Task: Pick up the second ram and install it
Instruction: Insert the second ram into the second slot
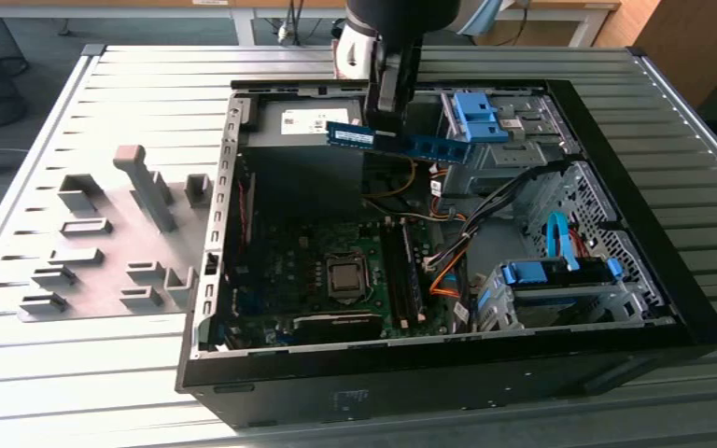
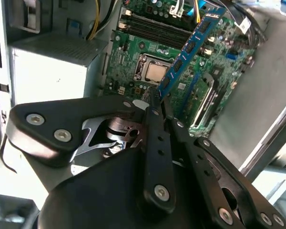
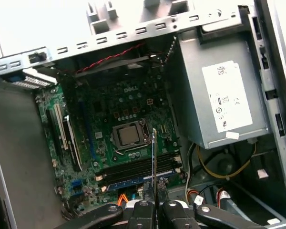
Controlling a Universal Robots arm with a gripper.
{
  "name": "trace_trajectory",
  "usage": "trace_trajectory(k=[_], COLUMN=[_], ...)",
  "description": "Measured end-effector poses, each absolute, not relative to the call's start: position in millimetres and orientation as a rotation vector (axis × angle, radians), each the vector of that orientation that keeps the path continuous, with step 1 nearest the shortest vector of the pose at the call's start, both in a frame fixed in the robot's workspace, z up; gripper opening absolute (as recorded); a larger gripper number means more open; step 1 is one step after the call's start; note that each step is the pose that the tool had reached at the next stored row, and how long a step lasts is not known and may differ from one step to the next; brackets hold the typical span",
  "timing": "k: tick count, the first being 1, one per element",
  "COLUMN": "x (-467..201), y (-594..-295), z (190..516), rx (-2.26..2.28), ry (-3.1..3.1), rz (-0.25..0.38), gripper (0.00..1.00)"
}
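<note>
1. The end effector (image 2: 156, 102) is clamped on the second ram (image 2: 188, 50), its black fingers (image 2: 155, 138) pressed together on the middle of the stick.
2. In the first wrist view, the second ram (image 3: 154, 162) appears edge-on, rising from the end effector (image 3: 155, 202) over the motherboard (image 3: 109, 119).
3. In the exterior view, the second ram (image 1: 399, 141) hangs level above the open computer case (image 1: 458, 373), clear of the motherboard (image 1: 321, 271) below it.
4. The power supply (image 3: 219, 90) sits just beside the motherboard, inside the case.
5. Grey holder blocks (image 1: 97, 252) stand on the desk (image 1: 35, 392) beside the case, on the exterior view's left.
</note>
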State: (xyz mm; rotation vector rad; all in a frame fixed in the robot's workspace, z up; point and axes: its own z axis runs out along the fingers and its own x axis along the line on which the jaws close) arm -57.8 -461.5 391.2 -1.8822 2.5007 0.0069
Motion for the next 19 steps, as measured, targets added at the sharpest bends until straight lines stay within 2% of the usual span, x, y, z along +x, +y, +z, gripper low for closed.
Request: trace_trajectory(k=[19], x=[-57.8], y=[-461.5], z=[385.5], rx=[-1.424], ry=[2.787], rz=[0.003], gripper=[0.14])
